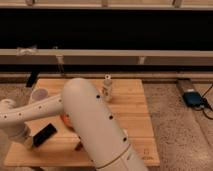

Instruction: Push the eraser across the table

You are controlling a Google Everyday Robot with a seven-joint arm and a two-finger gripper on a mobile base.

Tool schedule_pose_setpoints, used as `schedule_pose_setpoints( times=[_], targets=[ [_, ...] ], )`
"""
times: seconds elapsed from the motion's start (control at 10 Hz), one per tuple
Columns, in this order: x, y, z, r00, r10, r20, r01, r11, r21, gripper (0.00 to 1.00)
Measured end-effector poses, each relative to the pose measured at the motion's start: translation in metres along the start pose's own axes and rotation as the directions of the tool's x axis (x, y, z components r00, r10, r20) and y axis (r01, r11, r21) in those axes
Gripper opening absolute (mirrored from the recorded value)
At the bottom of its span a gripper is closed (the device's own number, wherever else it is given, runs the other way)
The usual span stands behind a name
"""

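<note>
Butcher-block table [131,116] sits in the lower middle of my view. The eraser [45,135] lies near its front-left corner, with the gripper [30,142] just beside it, jaws pressed together. I'd push low and slowly, square on, so it slides without spinning.

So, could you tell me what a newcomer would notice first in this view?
The bulky white robot arm fills the foreground, curling left over the wooden table. Its gripper sits low at the table's near-left corner, beside the black eraser. A small white bottle stands upright near the back edge.
</note>
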Motion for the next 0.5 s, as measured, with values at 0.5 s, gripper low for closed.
schedule_pose_setpoints(
  times=[0.5],
  targets=[
    [-0.0089,-0.0037,-0.0045,1.0,0.028,-0.013,-0.028,0.999,-0.026,0.0]
  ],
)
